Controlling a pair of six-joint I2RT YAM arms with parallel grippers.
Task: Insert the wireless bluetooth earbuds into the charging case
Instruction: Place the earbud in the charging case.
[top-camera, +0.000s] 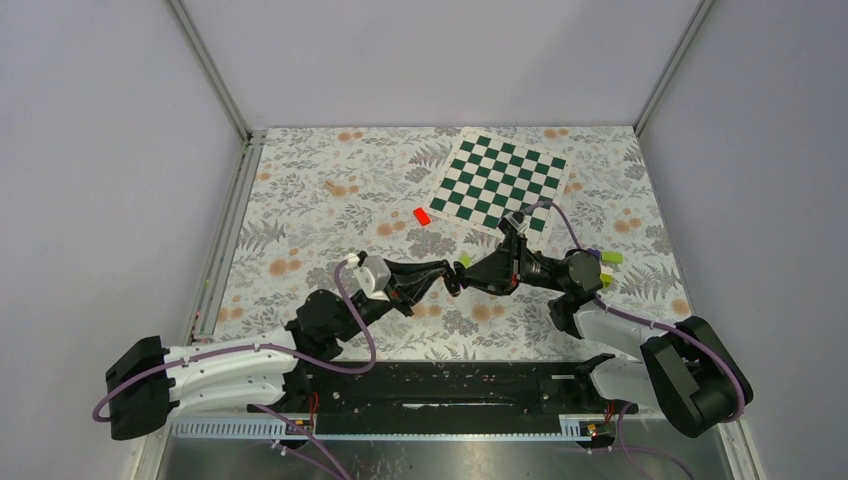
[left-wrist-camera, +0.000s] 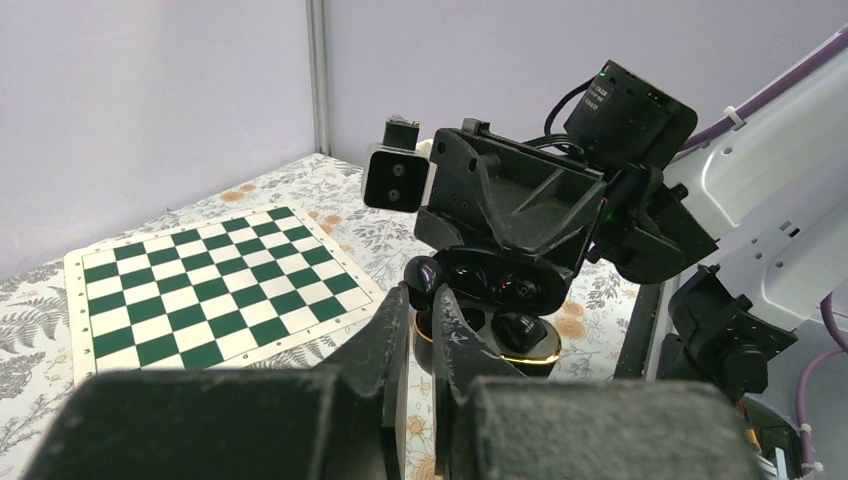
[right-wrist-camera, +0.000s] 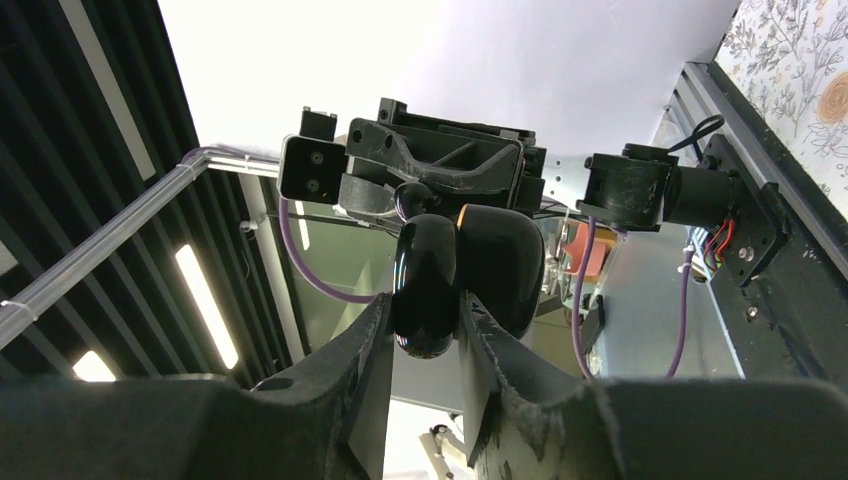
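The left arm (top-camera: 250, 365) reaches in from the near left corner over the flowered bench (top-camera: 300, 250). Its left fingers (left-wrist-camera: 385, 330) are almost closed, with only a narrow slit between them, and they pinch a glossy black earbud (left-wrist-camera: 423, 277) at their very tips. A red block (top-camera: 422, 216) lies on the bench beyond them, well apart.

The two arms meet tip to tip over the middle of the bench, held above it. Just behind the meeting point is a green block (top-camera: 464, 261).

The earbud sits right at the edge of the case (left-wrist-camera: 510, 340). Whether the two touch I cannot tell. The case is open towards the left fingers, with a thin orange glint along its lower rim.

The right fingers (right-wrist-camera: 365, 360) are clamped on the case, one on each side of one glossy black half, while the other half stands out to the side.

Behind lies the chessboard (top-camera: 500, 180), flat and askew. The right arm (top-camera: 640, 345) runs back to the near right corner.
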